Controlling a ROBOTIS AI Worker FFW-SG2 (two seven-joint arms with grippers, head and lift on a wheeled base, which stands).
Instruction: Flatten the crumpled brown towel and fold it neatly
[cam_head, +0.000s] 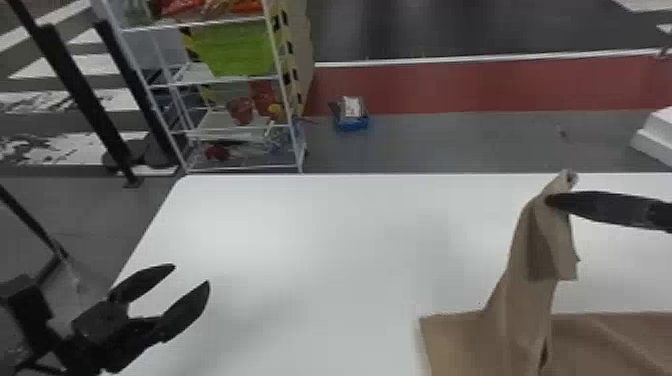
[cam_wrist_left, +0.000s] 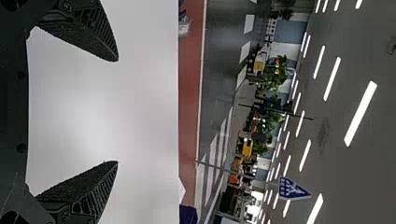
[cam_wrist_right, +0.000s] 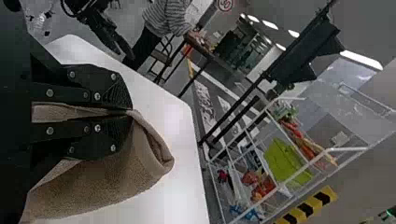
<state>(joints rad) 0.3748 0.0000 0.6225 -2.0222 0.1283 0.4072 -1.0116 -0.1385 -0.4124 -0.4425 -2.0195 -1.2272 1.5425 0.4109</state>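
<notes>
Taking the head view as a clock face, my right gripper (cam_head: 550, 200) comes in at 3 o'clock, clenched on the brown towel (cam_head: 520, 300). I hold it up near one end, so it rises in a narrow peak with a rolled tip just above my fingers and a loose flap hanging below them. The lower part spreads over the white table (cam_head: 300, 240) from 4 to 5 o'clock, one corner visible, the rest running out past the bottom and right edges. In the right wrist view my two fingers press together with the cloth pinched between, and a fold bulges out beside them.

My left gripper (cam_head: 191, 275) is at 8 o'clock by the table's left edge, fingers spread and holding nothing; its wrist view shows bare white tabletop between the tips.

Beyond the table, a white shelf rack (cam_head: 205, 83) stands at 11 o'clock with a bright green item (cam_head: 235, 50) on it, and a small blue box (cam_head: 352, 125) sits on the floor at 12.
</notes>
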